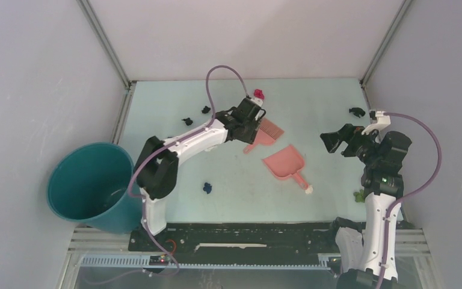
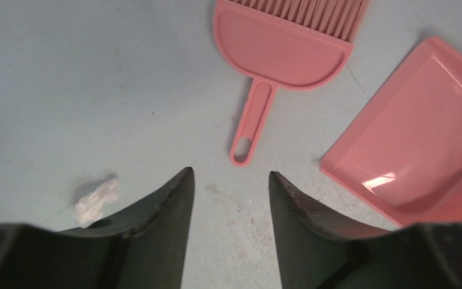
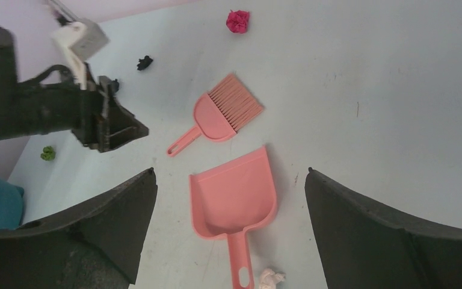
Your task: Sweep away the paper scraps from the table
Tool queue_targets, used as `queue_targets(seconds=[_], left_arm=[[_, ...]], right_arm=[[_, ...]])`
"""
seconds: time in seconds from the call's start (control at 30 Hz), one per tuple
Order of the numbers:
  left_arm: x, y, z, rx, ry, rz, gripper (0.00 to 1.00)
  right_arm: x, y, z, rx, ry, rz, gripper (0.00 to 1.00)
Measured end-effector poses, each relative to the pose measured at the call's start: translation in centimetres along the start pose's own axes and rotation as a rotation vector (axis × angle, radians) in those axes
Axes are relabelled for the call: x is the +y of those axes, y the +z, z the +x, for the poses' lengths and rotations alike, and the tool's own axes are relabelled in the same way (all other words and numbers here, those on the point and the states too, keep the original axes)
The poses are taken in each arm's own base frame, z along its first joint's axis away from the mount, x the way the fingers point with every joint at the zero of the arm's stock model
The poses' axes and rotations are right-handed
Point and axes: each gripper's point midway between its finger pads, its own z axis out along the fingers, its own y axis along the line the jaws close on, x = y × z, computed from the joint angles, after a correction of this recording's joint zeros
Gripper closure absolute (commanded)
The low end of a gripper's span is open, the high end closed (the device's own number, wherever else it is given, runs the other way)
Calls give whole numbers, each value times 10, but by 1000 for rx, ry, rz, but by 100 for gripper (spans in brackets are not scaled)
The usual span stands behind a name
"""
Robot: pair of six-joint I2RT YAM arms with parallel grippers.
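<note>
Teal bucket (image 1: 90, 186) sits at the near left corner, just off the table (image 1: 246, 205). The scraps are scattered all over that table. There's a blue scrap (image 1: 207, 188) on the near side by your left arm, and two black scraps (image 1: 187, 121) further back.

Moving right, your left gripper (image 2: 230, 177) hangs low over the middle of the table. Its jaws are partly spread with nothing between them. A white wad (image 2: 96, 198) lies right beside its left finger. The brush (image 2: 280, 42) lies flat just ahead, handle end pointing at the gap but stopping short of the fingertips. A magenta scrap (image 1: 258, 94) sits past the gripper, toward the back.

The dustpan (image 1: 286, 161) is just right of the brush. It lies flat with its mouth toward the brush, close but not touching. Another white wad (image 3: 271, 278) sits at the end of its handle.

Further right, your right gripper (image 3: 231, 171) is up in the air facing the dustpan, jaws spread wide and holding nothing. Over on the far right there's a black scrap (image 1: 356, 111) toward the back and a green scrap (image 1: 358, 195) on the near side by your right arm.
</note>
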Motion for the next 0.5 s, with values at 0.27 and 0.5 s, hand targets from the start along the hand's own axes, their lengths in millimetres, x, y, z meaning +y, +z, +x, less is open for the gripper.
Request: queue_targets(seconds=[0.27,0.5], left_arm=[[-21,51,25,96,11,65,42],[-25,76,51,167,24,73,40]], right_arm=[[3,0,2,10,-20,-28,0],[6,1,3,16,-35,-48,0]])
